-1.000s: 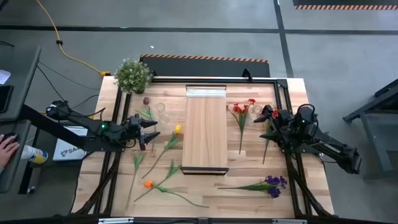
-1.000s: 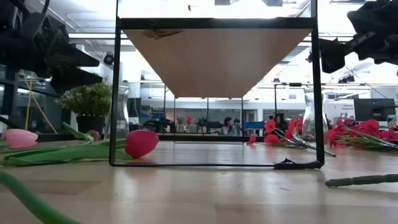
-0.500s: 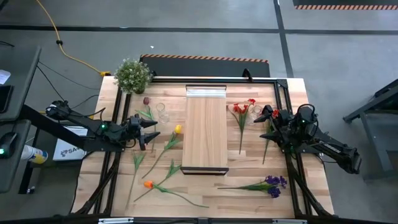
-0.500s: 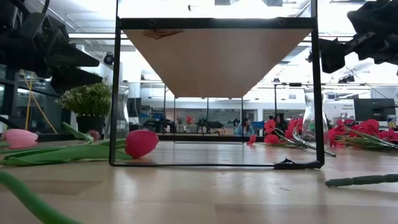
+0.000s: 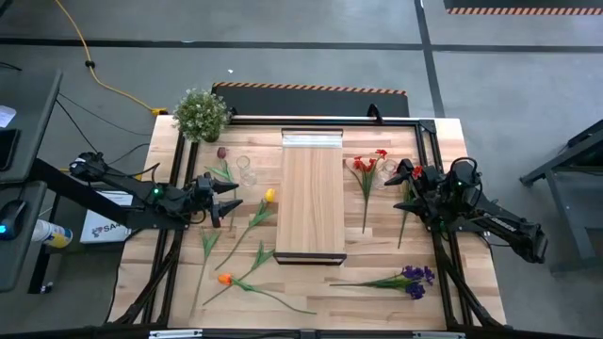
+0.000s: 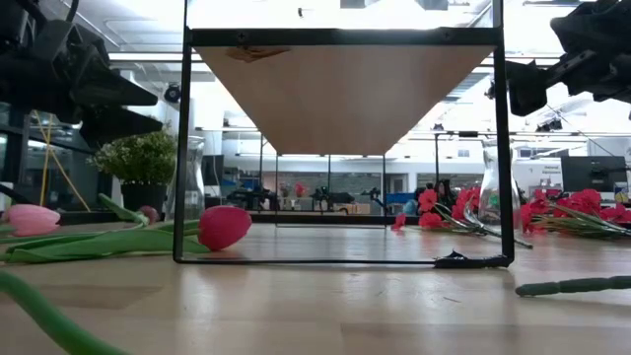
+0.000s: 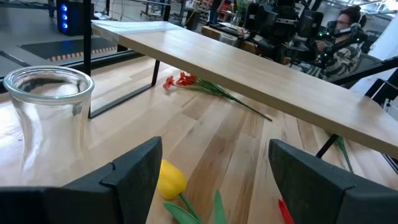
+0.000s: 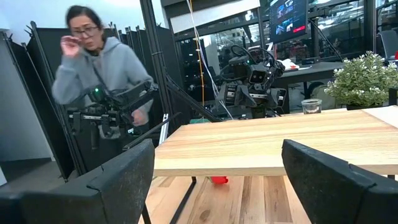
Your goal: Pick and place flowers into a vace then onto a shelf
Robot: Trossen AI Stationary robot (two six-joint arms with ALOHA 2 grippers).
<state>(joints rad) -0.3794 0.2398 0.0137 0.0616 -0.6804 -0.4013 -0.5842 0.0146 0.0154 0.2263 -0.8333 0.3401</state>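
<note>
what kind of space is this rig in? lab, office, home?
Most likely a robotics lab or workshop: bare concrete floor with hazard-striped tape, another robot arm rig at the far benches, and a person operating teleop handles.

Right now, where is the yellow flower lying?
In the high view the yellow flower lies on the table left of the shelf, just ahead of the open left hand.

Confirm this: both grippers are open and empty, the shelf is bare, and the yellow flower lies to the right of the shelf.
Not quite. The yellow flower lies to the left of the shelf, just ahead of the left gripper, as the high view shows. The rest holds: the left gripper and the right gripper are open and empty, and the shelf is bare.
</note>
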